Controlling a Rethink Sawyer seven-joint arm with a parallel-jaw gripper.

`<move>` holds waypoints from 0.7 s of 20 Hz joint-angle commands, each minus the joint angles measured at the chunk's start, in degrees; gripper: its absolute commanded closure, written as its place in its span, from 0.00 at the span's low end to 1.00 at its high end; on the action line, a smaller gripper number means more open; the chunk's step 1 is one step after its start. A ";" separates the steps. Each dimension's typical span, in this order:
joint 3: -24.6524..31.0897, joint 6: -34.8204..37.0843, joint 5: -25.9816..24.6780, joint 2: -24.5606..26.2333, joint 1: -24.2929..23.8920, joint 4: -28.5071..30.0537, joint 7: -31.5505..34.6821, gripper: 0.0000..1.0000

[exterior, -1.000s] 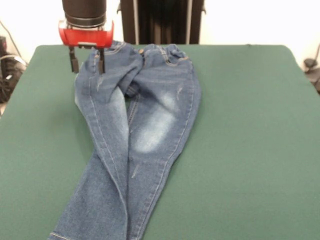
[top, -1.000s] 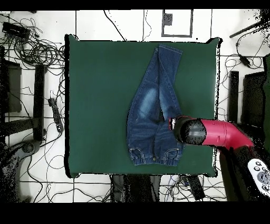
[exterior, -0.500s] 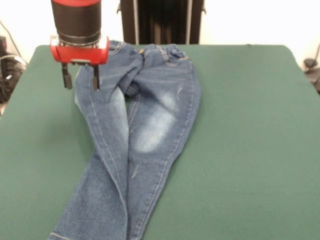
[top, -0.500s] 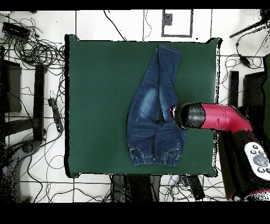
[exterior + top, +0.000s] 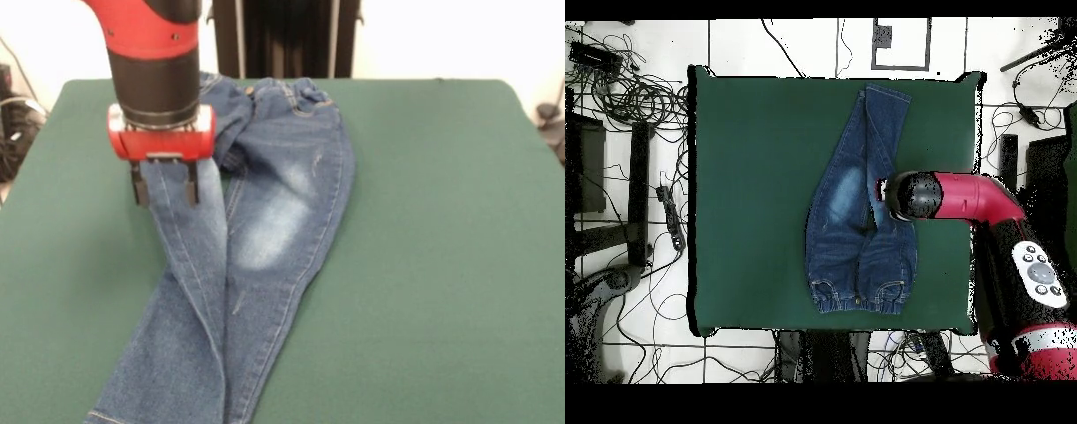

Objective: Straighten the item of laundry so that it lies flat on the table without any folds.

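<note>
The item of laundry [image 5: 265,212] is a small pair of blue denim jeans with a faded whitish thigh patch. It lies on the dark green table [image 5: 441,221], waistband at the far end, and its two legs overlap toward the near edge. In the overhead view the jeans [image 5: 848,215] run from the waistband at the bottom up to the cuffs at the top. My gripper [image 5: 164,187] hangs open over the left leg just below the hip, with both fingers straddling the denim and nothing held. In the overhead view the arm's red and black wrist [image 5: 910,195] covers the fingers.
Bare green felt spreads to the right of the jeans [image 5: 459,291] and to their left [image 5: 62,265]. Cables and stands [image 5: 635,150] lie on the floor around the table.
My gripper has come down and toward the near side, from beside the waistband's left corner to over the left leg. The jeans have not moved.
</note>
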 commanded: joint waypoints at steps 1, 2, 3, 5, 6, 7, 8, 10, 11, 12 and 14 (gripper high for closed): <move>8.95 8.78 -1.39 5.18 1.91 -5.78 -19.52 0.00; 9.55 9.55 -1.34 5.77 1.87 -6.76 -20.52 0.00; 10.14 10.32 -1.28 6.37 1.84 -7.74 -21.53 0.00; 11.04 11.44 -1.45 7.56 1.96 -9.94 -23.16 0.00; 11.35 12.12 -1.67 8.29 2.25 -11.39 -24.07 0.00; 11.69 12.68 -1.83 8.68 2.34 -12.28 -24.93 0.00; 12.03 13.29 -1.92 9.31 2.47 -13.52 -25.67 0.00; 12.90 14.66 -2.01 10.52 2.57 -15.63 -27.66 0.00; 13.19 14.87 -2.12 11.02 2.65 -16.43 -28.38 0.00; 13.49 15.12 -2.30 11.60 2.81 -17.46 -29.19 0.00; 13.97 15.27 -2.52 12.20 3.01 -18.51 -30.60 0.00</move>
